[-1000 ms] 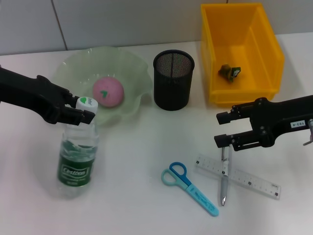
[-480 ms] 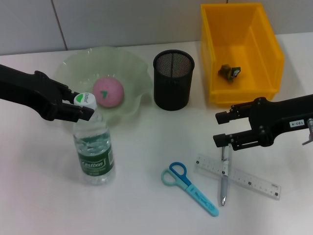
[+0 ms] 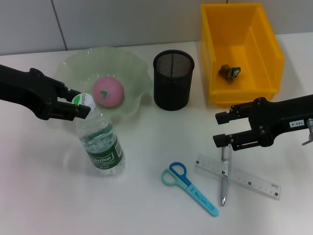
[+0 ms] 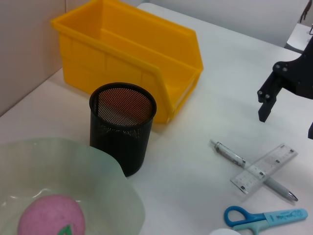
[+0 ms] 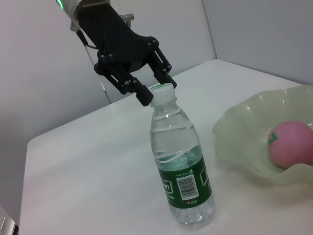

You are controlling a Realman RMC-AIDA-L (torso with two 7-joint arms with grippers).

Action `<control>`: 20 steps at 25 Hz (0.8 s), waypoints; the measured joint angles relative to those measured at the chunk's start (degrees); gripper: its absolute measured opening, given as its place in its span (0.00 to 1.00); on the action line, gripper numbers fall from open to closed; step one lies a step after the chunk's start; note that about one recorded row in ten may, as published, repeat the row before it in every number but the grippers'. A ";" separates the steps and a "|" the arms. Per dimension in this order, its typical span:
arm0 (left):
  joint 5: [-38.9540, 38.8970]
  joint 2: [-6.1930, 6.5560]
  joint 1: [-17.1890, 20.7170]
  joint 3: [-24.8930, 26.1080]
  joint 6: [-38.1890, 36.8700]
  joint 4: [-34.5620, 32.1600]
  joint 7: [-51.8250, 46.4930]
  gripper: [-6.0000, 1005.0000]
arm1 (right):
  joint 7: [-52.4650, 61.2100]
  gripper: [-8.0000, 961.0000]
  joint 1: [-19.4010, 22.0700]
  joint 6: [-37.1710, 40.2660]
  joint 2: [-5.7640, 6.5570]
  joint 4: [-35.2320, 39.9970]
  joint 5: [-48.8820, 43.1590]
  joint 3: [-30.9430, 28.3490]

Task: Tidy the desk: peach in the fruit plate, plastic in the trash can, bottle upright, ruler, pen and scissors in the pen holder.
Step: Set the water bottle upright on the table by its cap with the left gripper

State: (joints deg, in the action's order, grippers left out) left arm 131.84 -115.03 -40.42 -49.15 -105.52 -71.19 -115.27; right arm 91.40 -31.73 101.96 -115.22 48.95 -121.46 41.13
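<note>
My left gripper is shut on the white cap of the clear water bottle, which stands on its base, leaning slightly; both also show in the right wrist view, the gripper and the bottle. The pink peach lies in the green fruit plate. Crumpled plastic lies in the yellow bin. My right gripper is open, well above the table; the pen lies across the clear ruler. Blue scissors lie to their left. The black mesh pen holder stands behind.
The plate sits just behind the bottle. The left wrist view shows the pen holder close to the yellow bin, with the pen, ruler and scissors lying to the right.
The bottle's base has swung to the right under the held cap, so it stands closer to upright. The right arm has not moved.
</note>
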 joint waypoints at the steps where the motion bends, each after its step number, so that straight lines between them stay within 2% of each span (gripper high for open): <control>1: -0.01 0.00 0.15 0.04 -0.02 -0.22 0.12 0.43 | 0.00 0.72 0.00 0.00 0.00 0.00 0.00 0.00; 20: -0.03 -0.46 1.59 0.82 -0.95 -3.42 0.84 0.43 | 0.00 0.72 0.01 0.00 -0.09 0.00 0.00 0.00</control>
State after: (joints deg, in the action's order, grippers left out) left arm 131.82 -115.49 -38.84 -48.33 -106.47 -74.61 -114.43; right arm 91.40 -31.72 101.95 -115.32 48.95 -121.46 41.13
